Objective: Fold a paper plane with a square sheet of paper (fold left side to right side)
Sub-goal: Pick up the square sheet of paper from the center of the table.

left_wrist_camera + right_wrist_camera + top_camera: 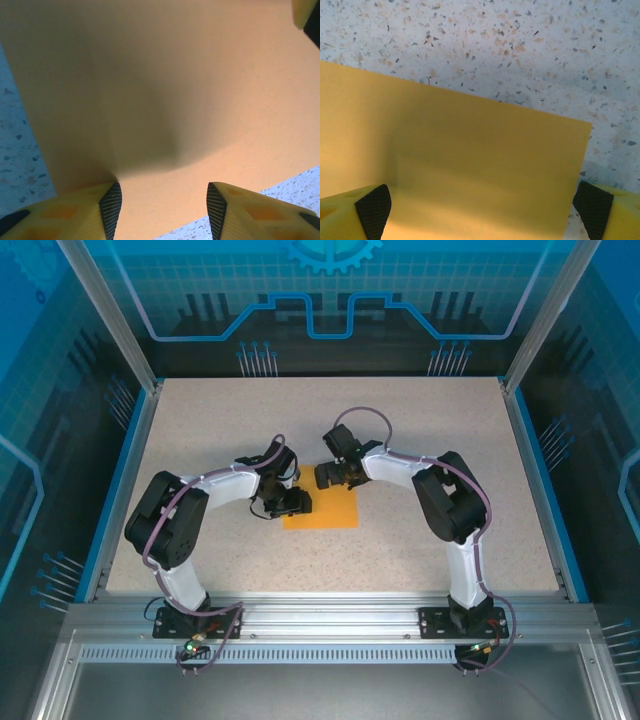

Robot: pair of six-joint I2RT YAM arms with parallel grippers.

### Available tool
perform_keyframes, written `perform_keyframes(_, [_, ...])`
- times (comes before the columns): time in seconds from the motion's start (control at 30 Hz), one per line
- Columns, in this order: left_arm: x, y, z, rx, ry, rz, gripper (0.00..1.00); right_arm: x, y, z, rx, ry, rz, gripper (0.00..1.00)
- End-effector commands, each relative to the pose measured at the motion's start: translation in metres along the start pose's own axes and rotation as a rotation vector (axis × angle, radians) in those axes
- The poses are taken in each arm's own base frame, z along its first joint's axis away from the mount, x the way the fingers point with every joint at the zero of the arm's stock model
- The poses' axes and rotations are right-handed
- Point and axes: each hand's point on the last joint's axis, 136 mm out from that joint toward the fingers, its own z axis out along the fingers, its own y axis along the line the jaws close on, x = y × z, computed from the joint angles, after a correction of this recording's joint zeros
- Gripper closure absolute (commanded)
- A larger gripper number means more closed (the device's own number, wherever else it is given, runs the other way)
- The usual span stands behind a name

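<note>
Sheet of paper [335,512] under both — right pincer [482,212] wide, left pincer [164,205] half-spread.

Thin, smooth, matt orange square sheet of paper [470,170], speckled stone-look matt tabletop [495,45], black finely ribbed finger pads [112,212], brushed metal frame [330,612]

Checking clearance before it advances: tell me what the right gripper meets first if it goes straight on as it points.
Probably the square sheet of paper: the right gripper points down at it, jaws open over it, with the tabletop just beneath. Depth is unclear.
</note>
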Motion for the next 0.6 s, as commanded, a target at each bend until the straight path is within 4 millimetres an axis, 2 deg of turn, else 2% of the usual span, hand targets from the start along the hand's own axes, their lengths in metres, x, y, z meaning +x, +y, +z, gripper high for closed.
perform_keyframes(0.0, [0.011,0.020,0.015,-0.055,0.034,-0.035,0.48,0.021,0.012,0.002,-0.027,0.081,0.003,0.00])
perform_keyframes(0.27, [0.009,0.019,0.016,-0.047,0.023,-0.034,0.51,0.045,0.042,-0.012,-0.108,0.112,-0.031,0.03])
perform_keyframes(0.47, [0.006,0.011,0.011,-0.008,-0.005,-0.022,0.51,0.046,0.050,-0.023,-0.157,0.106,-0.037,0.20])
perform_keyframes(0.57, [0.003,0.005,0.003,0.013,-0.031,-0.005,0.51,0.043,0.054,-0.028,-0.187,0.104,-0.046,0.33])
